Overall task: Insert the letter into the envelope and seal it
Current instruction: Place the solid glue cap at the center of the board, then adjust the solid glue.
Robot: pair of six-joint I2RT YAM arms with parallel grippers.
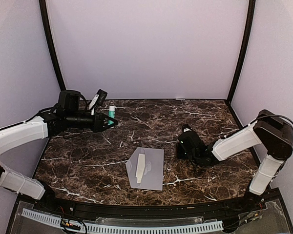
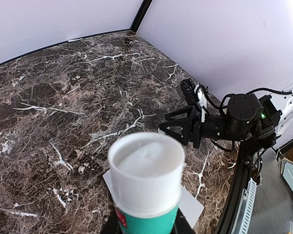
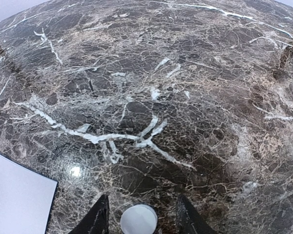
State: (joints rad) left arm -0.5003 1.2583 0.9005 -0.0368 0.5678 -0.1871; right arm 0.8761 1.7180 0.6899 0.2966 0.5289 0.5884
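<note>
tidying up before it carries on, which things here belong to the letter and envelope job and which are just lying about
For the job: envelope; white folded piece on it, likely the letter; glue stick, held by the left gripper; small white round thing, maybe a cap, between the fingers of the open right gripper.
Lying about: nothing loose that shows; only the marble table.

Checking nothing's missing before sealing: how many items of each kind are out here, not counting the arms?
Envelope: 1
White paper piece on it: 1
Glue stick: 1
Small white round piece: 1
Total: 4
</note>
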